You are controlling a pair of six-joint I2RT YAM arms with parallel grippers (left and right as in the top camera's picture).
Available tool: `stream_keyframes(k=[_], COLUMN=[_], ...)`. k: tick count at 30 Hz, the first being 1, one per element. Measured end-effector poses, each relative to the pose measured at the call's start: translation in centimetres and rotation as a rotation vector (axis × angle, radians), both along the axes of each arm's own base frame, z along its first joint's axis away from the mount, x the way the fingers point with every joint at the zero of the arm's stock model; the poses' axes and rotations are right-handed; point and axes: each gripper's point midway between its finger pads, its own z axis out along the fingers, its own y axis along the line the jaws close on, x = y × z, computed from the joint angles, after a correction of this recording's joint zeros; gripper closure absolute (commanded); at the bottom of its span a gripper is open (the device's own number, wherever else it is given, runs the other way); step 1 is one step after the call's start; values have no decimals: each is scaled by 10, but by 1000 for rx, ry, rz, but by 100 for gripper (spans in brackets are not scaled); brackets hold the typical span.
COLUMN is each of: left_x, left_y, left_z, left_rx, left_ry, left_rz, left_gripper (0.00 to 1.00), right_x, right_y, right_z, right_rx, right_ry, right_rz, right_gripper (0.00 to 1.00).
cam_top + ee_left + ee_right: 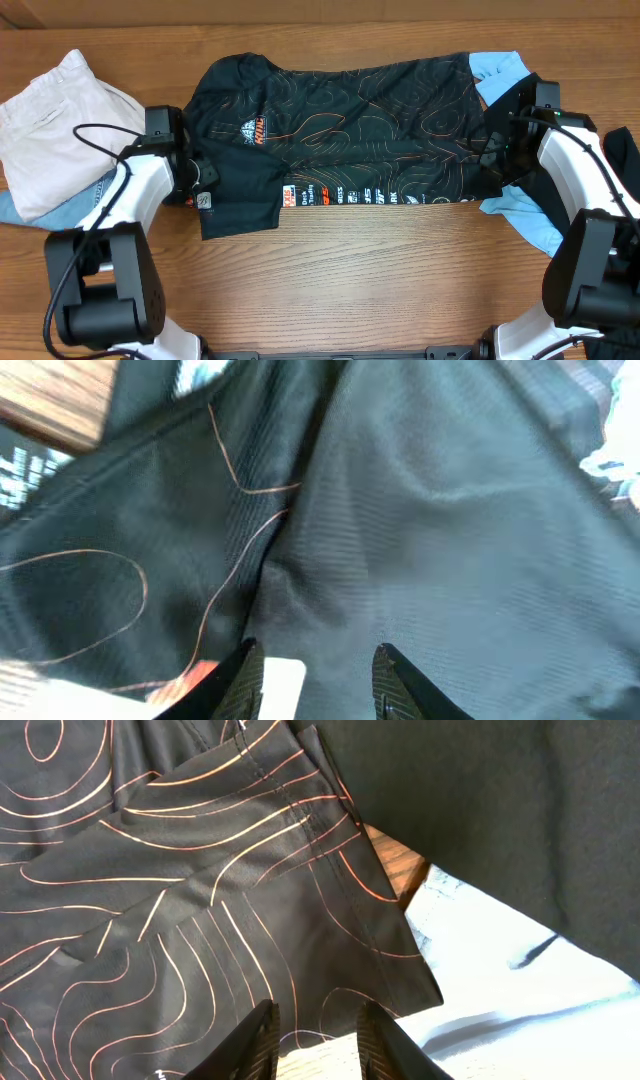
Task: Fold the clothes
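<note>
Jersey [350, 120] lies spread across desk [380, 280] centre. Left end effector [320, 678] at 9 o'clock and right end effector [315, 1040] at 3 stand parted, gripping nothing. Risk: right may also pinch light-blue garment [500, 970] underneath.

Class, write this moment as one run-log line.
jersey: spread on table | left gripper: open, at jersey's left end | right gripper: open, at hem corner
</note>
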Motion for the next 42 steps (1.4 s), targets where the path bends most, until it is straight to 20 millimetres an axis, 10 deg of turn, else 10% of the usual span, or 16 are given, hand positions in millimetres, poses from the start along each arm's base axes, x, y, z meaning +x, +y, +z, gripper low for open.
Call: stream_keyframes(k=[20, 27, 42], left_x=[0, 0, 2], left_y=[7, 7, -4], left_z=[-23, -23, -22], left_rx=[41, 43, -17], left_ry=[42, 46, 37], left_rz=[9, 9, -10], left_gripper=[57, 86, 96], right_x=[-1, -1, -1], right_y=[0, 0, 0], right_z=[0, 0, 0], right_rx=[0, 0, 0], right_ry=[5, 4, 4], right_rz=[0, 0, 0], right_gripper=[70, 70, 70])
